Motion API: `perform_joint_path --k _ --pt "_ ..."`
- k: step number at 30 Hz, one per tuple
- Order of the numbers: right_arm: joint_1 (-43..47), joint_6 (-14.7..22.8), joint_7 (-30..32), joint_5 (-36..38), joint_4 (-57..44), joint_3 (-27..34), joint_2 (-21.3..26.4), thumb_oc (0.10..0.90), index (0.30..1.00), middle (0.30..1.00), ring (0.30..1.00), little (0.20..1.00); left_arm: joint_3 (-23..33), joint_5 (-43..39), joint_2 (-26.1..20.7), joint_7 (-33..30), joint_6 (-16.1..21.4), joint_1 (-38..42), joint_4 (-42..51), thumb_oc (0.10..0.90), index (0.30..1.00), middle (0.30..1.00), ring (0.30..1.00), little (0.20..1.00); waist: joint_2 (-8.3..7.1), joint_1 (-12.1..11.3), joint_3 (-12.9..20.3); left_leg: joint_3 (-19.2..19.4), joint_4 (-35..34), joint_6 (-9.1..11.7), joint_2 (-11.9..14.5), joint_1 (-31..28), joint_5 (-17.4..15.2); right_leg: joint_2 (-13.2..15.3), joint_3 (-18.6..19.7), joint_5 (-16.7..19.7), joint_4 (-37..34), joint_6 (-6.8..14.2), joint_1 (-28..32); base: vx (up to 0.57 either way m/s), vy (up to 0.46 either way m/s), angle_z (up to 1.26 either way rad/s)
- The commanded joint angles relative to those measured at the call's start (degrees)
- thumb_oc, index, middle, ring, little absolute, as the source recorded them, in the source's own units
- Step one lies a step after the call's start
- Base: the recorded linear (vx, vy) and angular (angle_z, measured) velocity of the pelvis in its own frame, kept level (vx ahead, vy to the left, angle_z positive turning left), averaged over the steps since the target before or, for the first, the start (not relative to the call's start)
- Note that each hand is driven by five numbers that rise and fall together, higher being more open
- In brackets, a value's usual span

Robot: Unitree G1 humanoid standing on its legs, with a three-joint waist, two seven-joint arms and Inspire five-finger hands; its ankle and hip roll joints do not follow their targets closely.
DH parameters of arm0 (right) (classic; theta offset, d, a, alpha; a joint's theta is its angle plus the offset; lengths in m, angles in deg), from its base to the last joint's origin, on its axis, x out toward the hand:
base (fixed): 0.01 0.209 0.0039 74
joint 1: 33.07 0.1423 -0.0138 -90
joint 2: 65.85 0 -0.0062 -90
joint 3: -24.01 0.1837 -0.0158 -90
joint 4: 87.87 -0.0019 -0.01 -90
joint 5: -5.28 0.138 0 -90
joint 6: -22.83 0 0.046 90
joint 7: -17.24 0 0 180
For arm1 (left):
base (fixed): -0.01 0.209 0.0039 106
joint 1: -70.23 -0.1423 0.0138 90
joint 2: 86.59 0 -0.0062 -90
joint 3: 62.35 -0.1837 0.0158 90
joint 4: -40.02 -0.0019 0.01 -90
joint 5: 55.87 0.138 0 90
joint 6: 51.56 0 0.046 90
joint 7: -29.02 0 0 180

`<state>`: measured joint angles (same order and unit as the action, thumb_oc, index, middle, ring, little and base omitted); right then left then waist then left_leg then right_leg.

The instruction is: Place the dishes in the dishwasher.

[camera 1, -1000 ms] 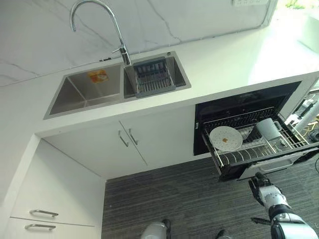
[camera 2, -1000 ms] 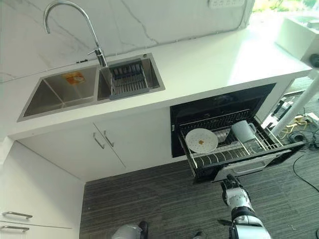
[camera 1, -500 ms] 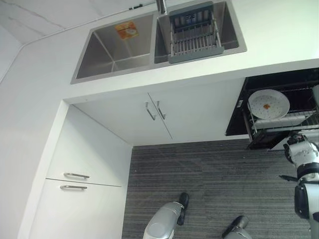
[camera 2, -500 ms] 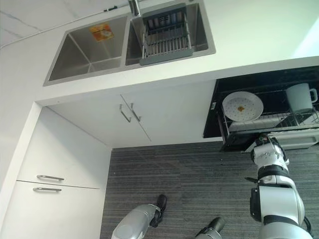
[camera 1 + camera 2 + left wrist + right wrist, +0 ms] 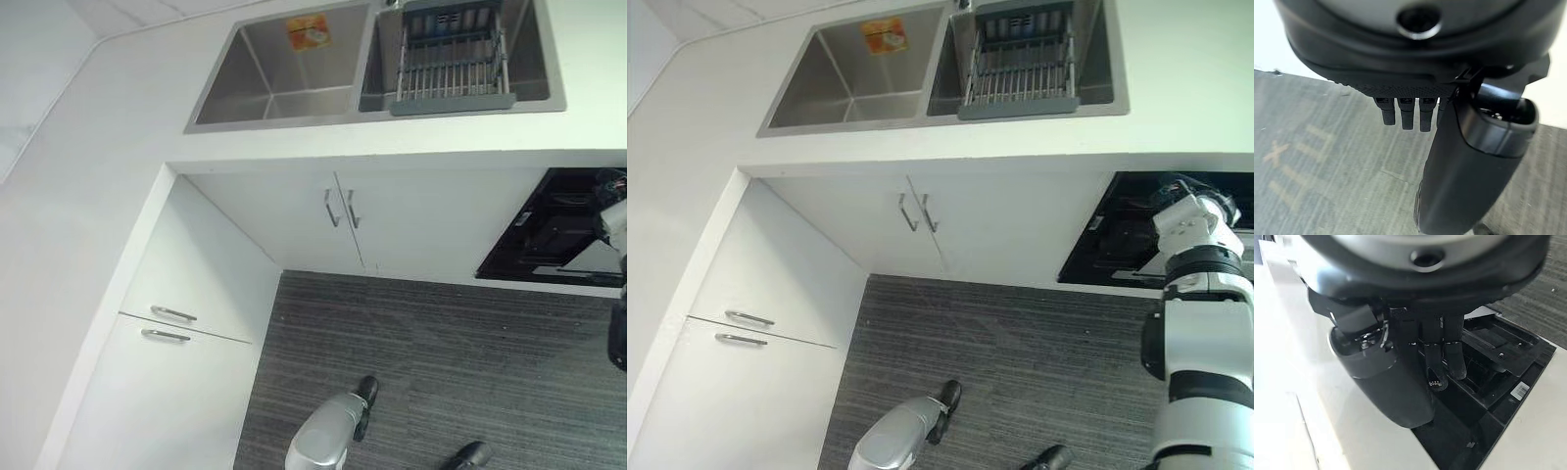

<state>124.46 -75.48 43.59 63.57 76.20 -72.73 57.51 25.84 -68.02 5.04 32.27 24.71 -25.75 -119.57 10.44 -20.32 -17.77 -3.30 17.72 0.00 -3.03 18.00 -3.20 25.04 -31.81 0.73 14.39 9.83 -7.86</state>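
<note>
The right hand (image 5: 1415,352) is at the dishwasher (image 5: 1127,240) front, its fingers (image 5: 1454,360) curled nearly shut over the dark front panel, nothing gripped, thumb loose beside them; in the head views the right arm rises at the right side with the wrist just in front of that closed black front under the counter (image 5: 1176,108); the left hand (image 5: 1449,161) hangs over the striped carpet floor (image 5: 441,372), fingers short and loose past the palm, holding nothing; now the dishes themselves: the dishwasher drawer is pushed shut, with the plate and cup inside; out from the hand, the sink (image 5: 284,69) lies well off to the robot's left on the counter top, with a wire drainer basket (image 5: 453,59) in its right bowl, and the basket looks empty of crockery; the white cabinet doors (image 5: 343,215) sit between sink and dishwasher; my read: the right hand is by far the nearer to the machine, so any closing or pushing move falls to it, directed straight ahead against the front.
</note>
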Motion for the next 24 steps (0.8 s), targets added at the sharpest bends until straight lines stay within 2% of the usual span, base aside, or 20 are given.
perform_joint_path --k 1,4,5,6,7,8,12,13,16,18,20,21,24 --pt "8.92 8.63 -18.28 -4.56 -9.90 -5.25 1.23 0.400 0.300 0.300 0.300 0.300 -1.24 5.26 -7.62 1.17 -0.36 -3.46 -4.17 0.800 0.900 0.900 0.900 0.900 -1.68 -2.75 4.81 -1.32 -0.53 6.50 4.72 1.19 -5.93 3.52 5.39 -6.85 2.79 4.92 -1.74 0.00 0.000 0.00" --pt "9.19 10.02 -21.04 -5.02 -10.07 -4.79 1.74 0.402 0.302 0.302 0.302 0.302 -0.77 6.11 -7.57 1.90 1.46 -3.89 -3.71 0.800 0.900 0.900 0.900 0.900 -1.86 -2.83 4.88 -0.67 -0.53 6.49 5.13 1.48 -5.99 3.36 5.25 -7.05 2.79 4.98 -1.60 0.00 0.000 0.00" --pt "8.87 10.54 -21.71 -4.91 -10.12 -4.47 1.78 0.515 0.472 0.472 0.472 0.472 -0.81 6.16 -7.47 2.27 2.17 -4.11 -3.39 0.800 0.900 0.900 0.900 0.900 -1.91 -2.73 4.90 -0.48 -0.53 6.49 5.27 1.50 -6.03 3.22 5.33 -7.14 2.79 4.98 -1.57 0.00 0.000 0.00" --pt "8.39 10.53 -22.19 -5.10 -10.10 -4.00 1.81 0.595 0.592 0.592 0.592 0.592 -0.75 6.12 -7.40 2.73 2.87 -4.30 -3.21 0.800 0.900 0.900 0.900 0.900 -1.97 -2.62 4.95 -0.24 -0.53 6.52 5.48 1.47 -6.06 3.11 5.39 -7.20 2.79 4.98 -1.52 0.00 0.000 0.00" --pt "7.25 10.19 -23.32 -4.92 -10.20 -3.19 1.67 0.756 0.834 0.834 0.834 0.834 -0.79 5.82 -7.25 3.14 4.15 -4.43 -3.07 0.800 0.900 0.900 0.900 0.900 -2.12 -2.44 5.02 0.07 -0.53 6.53 5.79 1.31 -6.14 2.91 5.46 -7.27 2.79 4.93 -1.39 0.00 0.000 0.00" --pt "5.95 10.40 -24.15 -4.66 -10.42 -2.37 1.39 0.800 0.900 0.900 0.900 0.900 -0.87 5.43 -7.13 3.29 4.95 -4.42 -3.03 0.800 0.900 0.900 0.900 0.900 -2.27 -2.24 5.04 0.30 -0.53 6.53 6.02 1.12 -6.19 2.75 5.48 -7.27 2.79 4.91 -1.21 0.00 0.000 0.00" --pt "-3.64 10.10 -26.83 -7.45 -14.96 1.39 -2.40 0.800 0.900 0.900 0.900 0.900 -1.37 4.04 -6.87 3.19 7.58 -4.40 -2.56 0.800 0.900 0.900 0.900 0.900 -3.51 -1.08 5.06 0.82 -0.53 6.46 7.04 0.00 -6.59 1.66 5.79 -7.43 2.79 4.78 -0.45 0.00 -0.067 -0.06" --pt "-13.44 9.97 -27.09 -6.59 -21.18 3.99 -7.18 0.800 0.900 0.900 0.900 0.900 -1.77 2.47 -6.22 2.66 9.15 -3.97 -2.23 0.800 0.900 0.900 0.900 0.900 -4.36 0.46 4.72 1.38 -0.53 6.28 7.93 -0.96 -6.93 0.60 6.20 -7.60 2.79 4.56 0.01 -0.03 -0.147 -0.18" --pt "-26.01 10.88 -26.73 -9.30 -29.09 5.48 -13.85 0.800 0.900 0.900 0.900 0.900 -2.11 0.04 -5.39 1.81 11.34 -4.03 -2.22 0.800 0.900 0.900 0.900 0.900 -5.42 2.37 4.84 1.95 -0.53 6.05 9.15 -2.14 -7.33 -0.92 7.07 -8.11 2.79 4.17 0.44 -0.04 -0.145 -0.23" --pt "-34.42 13.39 -26.16 -10.60 -33.45 5.04 -18.54 0.800 0.900 0.900 0.900 0.900 -1.69 -2.69 -4.74 1.67 12.20 -4.00 -2.03 0.800 0.900 0.900 0.900 0.900 -6.08 4.07 5.05 2.70 -0.53 6.03 10.26 -3.10 -7.58 -2.06 7.87 -8.59 2.79 3.81 0.71 -0.04 -0.156 -0.26" --pt "-40.77 14.02 -27.06 -10.75 -35.62 4.92 -22.48 0.800 0.900 0.900 0.900 0.900 -0.85 -4.60 -4.11 1.65 13.46 -3.84 -1.73 0.800 0.900 0.900 0.900 0.900 -6.74 5.56 5.37 3.70 -0.53 5.73 11.13 -3.13 -6.48 -2.66 7.82 -7.90 2.79 2.86 0.32 -0.16 -0.167 -0.20" --pt "-47.32 15.36 -28.60 -10.35 -36.23 5.16 -25.30 0.800 0.900 0.900 0.900 0.900 0.14 -6.51 -3.64 2.18 14.70 -4.09 -1.22 0.800 0.900 0.900 0.900 0.900 -7.25 6.72 6.20 4.45 -0.53 5.94 12.15 -3.84 -6.66 -3.49 8.14 -8.56 2.79 2.65 0.70 -0.18 -0.176 -0.17" --pt "-51.78 15.11 -30.19 -11.18 -35.45 4.94 -27.10 0.800 0.900 0.900 0.900 0.900 1.06 -9.02 -3.30 3.70 15.39 -4.60 -0.07 0.800 0.900 0.900 0.900 0.900 -7.53 7.84 7.06 5.34 -0.53 6.48 13.41 -4.90 -6.72 -4.63 8.58 -9.33 2.79 1.99 1.24 -0.10 -0.173 -0.15"
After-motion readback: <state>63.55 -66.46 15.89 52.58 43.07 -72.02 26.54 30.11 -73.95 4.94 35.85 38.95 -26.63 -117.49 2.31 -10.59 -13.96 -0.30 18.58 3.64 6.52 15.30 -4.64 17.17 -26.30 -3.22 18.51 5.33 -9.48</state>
